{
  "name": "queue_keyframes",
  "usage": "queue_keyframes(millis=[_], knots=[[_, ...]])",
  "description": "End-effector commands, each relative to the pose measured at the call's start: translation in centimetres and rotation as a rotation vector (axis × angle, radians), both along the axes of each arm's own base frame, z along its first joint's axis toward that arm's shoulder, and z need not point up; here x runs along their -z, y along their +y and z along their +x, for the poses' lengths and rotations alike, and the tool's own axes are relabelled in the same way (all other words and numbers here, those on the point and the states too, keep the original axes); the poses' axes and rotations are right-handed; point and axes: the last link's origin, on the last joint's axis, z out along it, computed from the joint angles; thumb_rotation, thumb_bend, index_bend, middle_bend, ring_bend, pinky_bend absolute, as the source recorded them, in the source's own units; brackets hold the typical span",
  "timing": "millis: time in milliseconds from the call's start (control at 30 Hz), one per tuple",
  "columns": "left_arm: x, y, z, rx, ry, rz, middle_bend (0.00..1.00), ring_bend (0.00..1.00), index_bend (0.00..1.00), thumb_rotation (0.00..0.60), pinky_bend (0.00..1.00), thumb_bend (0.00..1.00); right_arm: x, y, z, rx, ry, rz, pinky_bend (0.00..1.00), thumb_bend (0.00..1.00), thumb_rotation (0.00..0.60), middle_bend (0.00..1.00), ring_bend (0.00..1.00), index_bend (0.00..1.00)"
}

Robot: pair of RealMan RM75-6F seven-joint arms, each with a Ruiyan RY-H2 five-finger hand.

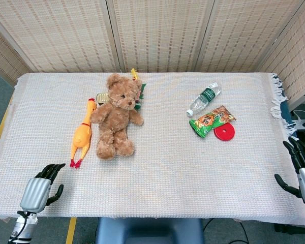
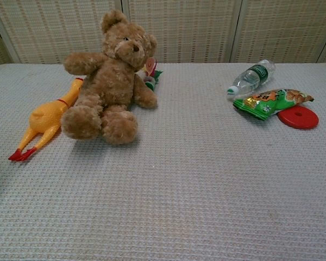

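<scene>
Left hand (image 1: 39, 189) empty, fingers spread, near rubber chicken (image 1: 82, 134); right hand (image 1: 302, 169) empty

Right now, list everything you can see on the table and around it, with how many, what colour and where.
teddy bear: one, brown, left of the table's middle, sitting upright
rubber chicken: one, yellow with red feet, right beside the bear, nearer the table's left edge
small items: count unclear, yellow, green and red bits, mostly hidden behind the bear's head
water bottle: one, clear with green label, lying on the right part of the table
snack bag: one, green and orange, just in front of the bottle
disc: one, red, touching the bag's near side
tablecloth: one, white, covering the table
left hand: one, grey and black, near left corner, holding nothing
right hand: one, grey and black, off the right edge, holding nothing
</scene>
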Motion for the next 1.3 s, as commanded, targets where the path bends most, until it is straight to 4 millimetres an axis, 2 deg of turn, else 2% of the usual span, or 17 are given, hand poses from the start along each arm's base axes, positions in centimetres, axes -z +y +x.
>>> queue_keyframes(millis=[33,233,333,467,767,1000,1300], knots=[[0.1,0.0,-0.1,-0.003,0.012,-0.002,0.2,0.16,0.17,0.6,0.41,0.44,0.1,-0.1,0.0,0.007,-0.032,-0.002,0.06,0.17,0.6,0.01,0.0,0.0],[0.2,0.0,-0.1,-0.008,0.006,-0.008,0.2,0.16,0.17,0.6,0.41,0.44,0.3,-0.2,0.0,0.01,-0.054,0.012,0.06,0.17,0.6,0.01,0.0,0.0],[0.4,0.2,-0.2,-0.012,0.013,-0.003,0.19,0.16,0.11,0.6,0.41,0.44,0.4,-0.3,0.2,0.01,-0.071,0.013,0.06,0.17,0.6,0.01,0.0,0.0],[0.9,2.9,0.7,-0.029,-0.023,0.084,0.14,0.15,0.0,0.6,0.41,0.44,0.8,-0.4,0.1,0.024,-0.077,0.023,0.06,0.17,0.6,0.01,0.0,0.0],[2.2,8.2,2.2,-0.121,-0.048,0.084,0.02,0.06,0.0,0.6,0.31,0.42,0.9,-0.4,0.3,0.002,-0.083,0.034,0.06,0.17,0.6,0.01,0.0,0.0],[3.1,12.3,4.0,-0.214,-0.135,0.11,0.03,0.06,0.0,0.6,0.31,0.4,0.7,-0.5,0.2,-0.001,-0.091,0.052,0.06,0.17,0.6,0.01,0.0,0.0],[4.5,16.8,7.7,-0.264,-0.225,0.107,0.06,0.08,0.0,0.6,0.31,0.4,0.5,-0.5,0.1,-0.004,-0.103,0.058,0.06,0.17,0.6,0.01,0.0,0.0]])
